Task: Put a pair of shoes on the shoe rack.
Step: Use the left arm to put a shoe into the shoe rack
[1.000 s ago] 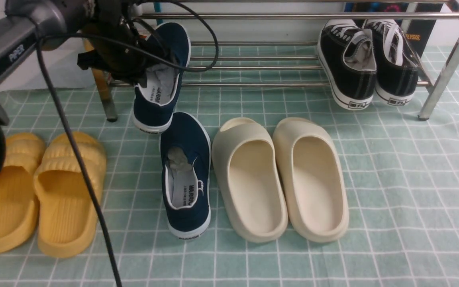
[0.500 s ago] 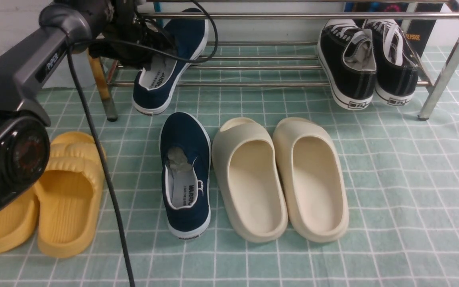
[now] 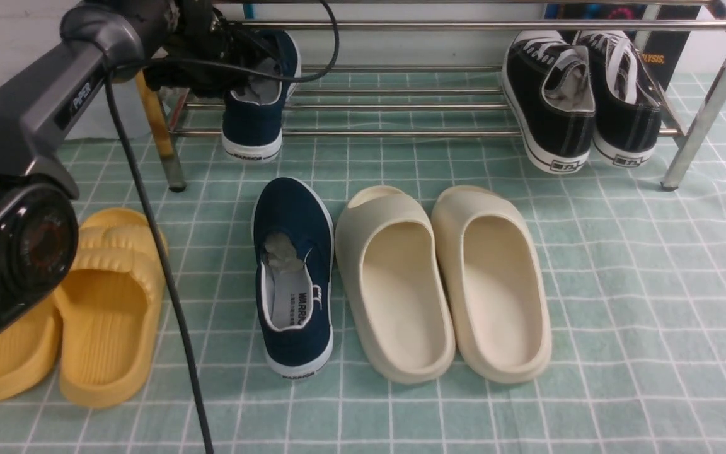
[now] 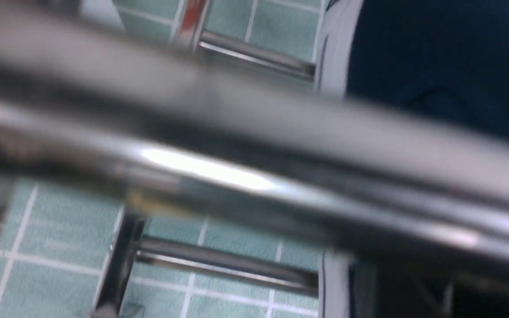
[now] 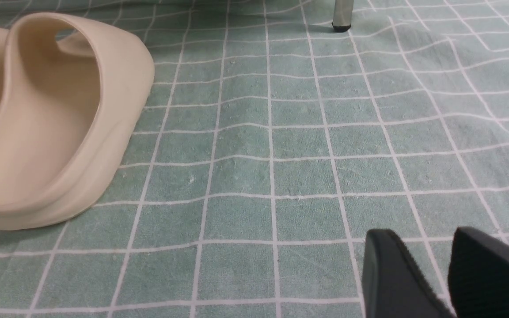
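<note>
One navy-blue slip-on shoe (image 3: 254, 123) lies on the lower tubes of the chrome shoe rack (image 3: 401, 133) at its left end, heel toward me and hanging past the front tube. My left gripper (image 3: 237, 66) sits at that shoe's opening and looks shut on its collar. The left wrist view is blurred: a rack tube (image 4: 245, 176) crosses it, with the navy shoe (image 4: 435, 53) behind. The other navy shoe (image 3: 293, 277) lies on the floor in front of the rack. My right gripper (image 5: 427, 234) is open and empty, low over the checked cloth.
Black lace-up sneakers (image 3: 580, 104) sit on the rack's right end. Cream slides (image 3: 445, 284) lie right of the floor shoe, one also in the right wrist view (image 5: 55, 119). Yellow slides (image 3: 67, 302) lie at the left. The rack's left leg (image 3: 160, 129) stands beside my left gripper.
My left gripper carried the navy shoe back and up, and turned it from slanted to straight on the rack's lower tubes. The floor shoe and the slides did not move.
</note>
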